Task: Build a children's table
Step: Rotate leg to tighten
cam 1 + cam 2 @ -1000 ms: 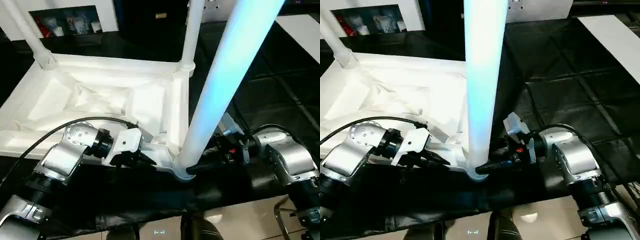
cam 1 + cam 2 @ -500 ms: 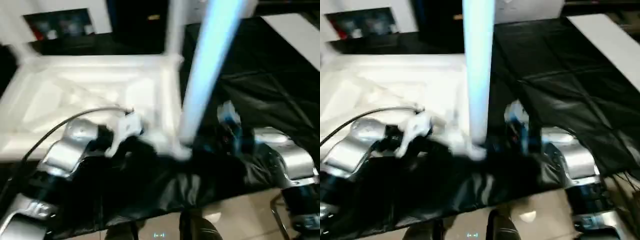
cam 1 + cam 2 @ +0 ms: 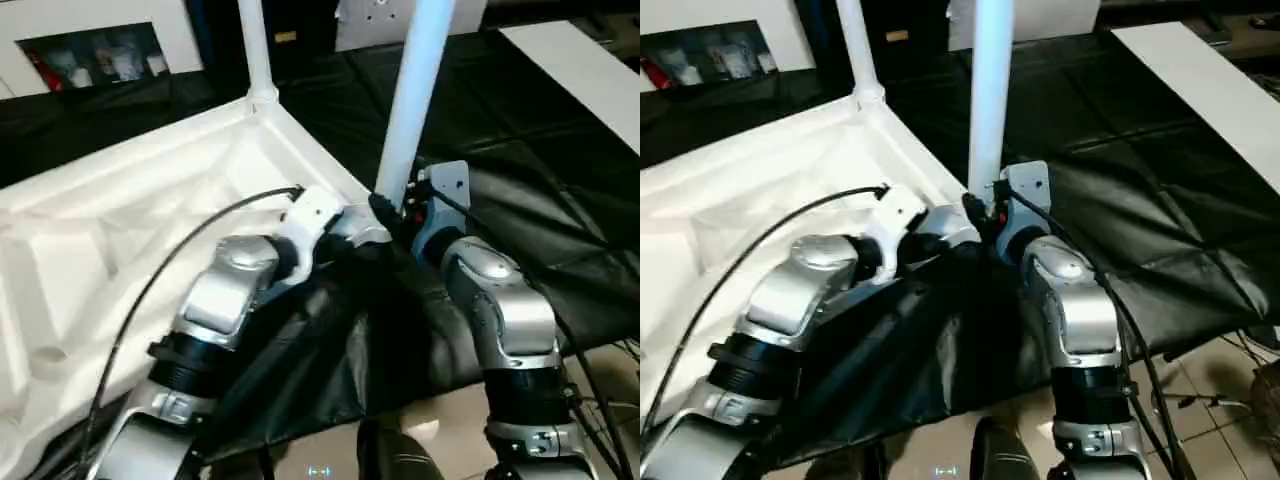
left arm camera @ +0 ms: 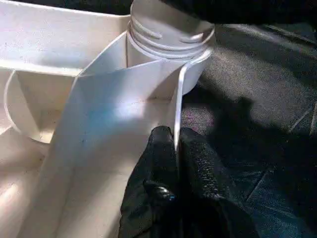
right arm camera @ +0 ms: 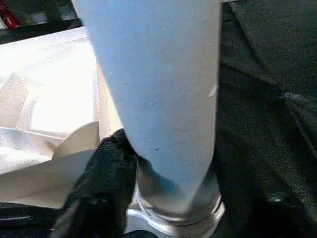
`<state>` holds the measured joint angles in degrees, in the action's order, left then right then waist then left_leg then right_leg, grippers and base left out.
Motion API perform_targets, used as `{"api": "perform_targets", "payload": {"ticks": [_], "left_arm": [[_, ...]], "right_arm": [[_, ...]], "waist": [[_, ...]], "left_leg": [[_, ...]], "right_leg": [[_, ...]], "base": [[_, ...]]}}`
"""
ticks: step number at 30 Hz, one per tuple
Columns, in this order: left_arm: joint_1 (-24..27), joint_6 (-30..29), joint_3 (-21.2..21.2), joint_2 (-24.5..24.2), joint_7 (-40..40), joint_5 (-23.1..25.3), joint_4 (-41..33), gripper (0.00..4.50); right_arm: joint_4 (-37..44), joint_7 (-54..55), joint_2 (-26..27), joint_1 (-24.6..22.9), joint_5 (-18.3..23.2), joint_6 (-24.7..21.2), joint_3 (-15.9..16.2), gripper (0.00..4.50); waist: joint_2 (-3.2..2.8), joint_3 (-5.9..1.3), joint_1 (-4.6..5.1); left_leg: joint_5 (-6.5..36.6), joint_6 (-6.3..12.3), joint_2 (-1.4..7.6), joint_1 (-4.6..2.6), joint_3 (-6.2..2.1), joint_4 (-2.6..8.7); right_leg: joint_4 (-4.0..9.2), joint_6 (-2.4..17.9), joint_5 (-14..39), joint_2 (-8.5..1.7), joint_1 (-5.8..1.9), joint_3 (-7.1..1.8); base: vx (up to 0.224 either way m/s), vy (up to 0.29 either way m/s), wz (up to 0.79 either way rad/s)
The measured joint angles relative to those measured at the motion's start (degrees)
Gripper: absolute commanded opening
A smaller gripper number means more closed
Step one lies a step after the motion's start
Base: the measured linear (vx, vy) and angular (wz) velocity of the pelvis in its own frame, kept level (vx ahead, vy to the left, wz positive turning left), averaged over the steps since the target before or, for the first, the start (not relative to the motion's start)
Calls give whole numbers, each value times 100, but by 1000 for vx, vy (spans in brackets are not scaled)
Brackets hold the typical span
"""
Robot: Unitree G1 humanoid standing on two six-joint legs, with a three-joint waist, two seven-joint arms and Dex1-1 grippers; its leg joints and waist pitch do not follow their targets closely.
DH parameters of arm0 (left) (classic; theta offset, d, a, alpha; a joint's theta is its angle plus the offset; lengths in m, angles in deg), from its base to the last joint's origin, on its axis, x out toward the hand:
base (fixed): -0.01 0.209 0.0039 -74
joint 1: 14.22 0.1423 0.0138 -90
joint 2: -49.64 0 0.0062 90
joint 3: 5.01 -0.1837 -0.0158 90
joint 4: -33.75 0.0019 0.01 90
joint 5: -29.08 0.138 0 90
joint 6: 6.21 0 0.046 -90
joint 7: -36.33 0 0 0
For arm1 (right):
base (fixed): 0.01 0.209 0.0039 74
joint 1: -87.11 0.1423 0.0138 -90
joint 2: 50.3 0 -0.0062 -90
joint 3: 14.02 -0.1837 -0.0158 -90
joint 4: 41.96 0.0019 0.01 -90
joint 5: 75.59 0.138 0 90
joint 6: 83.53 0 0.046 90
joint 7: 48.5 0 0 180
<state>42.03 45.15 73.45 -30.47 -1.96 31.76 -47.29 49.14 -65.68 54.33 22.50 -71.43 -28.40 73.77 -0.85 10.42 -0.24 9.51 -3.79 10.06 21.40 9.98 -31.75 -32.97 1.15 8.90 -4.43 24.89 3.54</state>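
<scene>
Surface: black sheet (image 3: 520, 180) draped over the work area, pale tiled floor (image 3: 1200, 420) at its near edge.
Background: white cabinet (image 3: 95, 45) with glass front at far left, a white board (image 3: 580, 70) at far right.
Table top (image 3: 110, 250): lies upside down on the black sheet, ribbed underside facing up, filling the left half of the scene; one corner points toward the robot's arms.
Far leg (image 3: 255, 50): upright in the far corner socket, long axis vertical.
Left tool (image 4: 176, 148): black fingers pressed together on a thin upright rib of the table top, just beside the near corner socket (image 4: 168, 34).
Near leg (image 3: 415, 100): stands in the near corner socket, long axis close to vertical, leaning slightly right toward its upper end, narrow end up.
Right tool (image 5: 106, 163): one black finger (image 5: 99, 188) lies against the base of the near leg by the socket collar; whether it is clamped I cannot tell.
Forearms: both silver, meeting at that near corner.
</scene>
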Motion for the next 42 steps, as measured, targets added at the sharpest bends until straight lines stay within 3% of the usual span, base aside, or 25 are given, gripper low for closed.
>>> {"api": "perform_targets", "payload": {"ticks": [4,8,11,15,21,28,33,42], "left_arm": [[98,-20,-102,-107,-39,-31,-211,0],[251,164,-151,-473,-309,-49,-417,0],[398,426,-211,-828,-662,-82,-564,0],[538,986,-268,-1368,-1292,-243,-566,0],[665,2004,-406,-2262,-2646,-487,-414,0],[651,2725,-786,-2626,-3668,-629,-306,0],[535,3118,-926,-2782,-4168,-636,-126,0],[380,3520,-1075,-2806,-4496,-639,107,0]], "right_arm": [[205,-147,-98,-252,20,206,80,315],[223,-767,-341,-506,308,321,87,350],[186,-1539,-802,-595,553,429,207,370],[65,-2687,-1512,-673,736,752,403,422],[-172,-4390,-2335,-664,1089,1201,604,422],[-264,-5627,-2635,-473,1549,1257,891,422],[-475,-6362,-2766,-332,1626,1314,1174,383],[-656,-6932,-2927,-82,1678,1296,1399,305]], "waist": [[0,0,-10],[-6,0,52],[-11,2,101],[-11,3,54],[-13,4,-117],[-12,4,-312],[-9,4,-333],[-7,4,-351]], "left_leg": [[2,0,1,6,-5,16],[7,1,12,18,-6,34],[5,3,32,33,-9,36],[-8,22,66,46,-12,30],[-7,19,91,40,-16,0],[-7,19,83,41,-6,-29],[-2,10,85,41,-5,-40],[-6,16,84,50,-5,-46]], "right_leg": [[-2,-3,1,1,4,7],[-6,3,-3,14,8,13],[-8,14,-8,34,24,20],[-7,27,-3,66,27,26],[-7,47,-15,86,33,27],[-10,60,-24,67,20,22],[-16,64,-26,67,15,22],[-16,64,-26,62,15,25]], "base": [[0,0,0],[0,0,0],[0,0,0],[0,0,0],[0,0,0],[0,0,0],[0,0,0],[0,0,0]]}}
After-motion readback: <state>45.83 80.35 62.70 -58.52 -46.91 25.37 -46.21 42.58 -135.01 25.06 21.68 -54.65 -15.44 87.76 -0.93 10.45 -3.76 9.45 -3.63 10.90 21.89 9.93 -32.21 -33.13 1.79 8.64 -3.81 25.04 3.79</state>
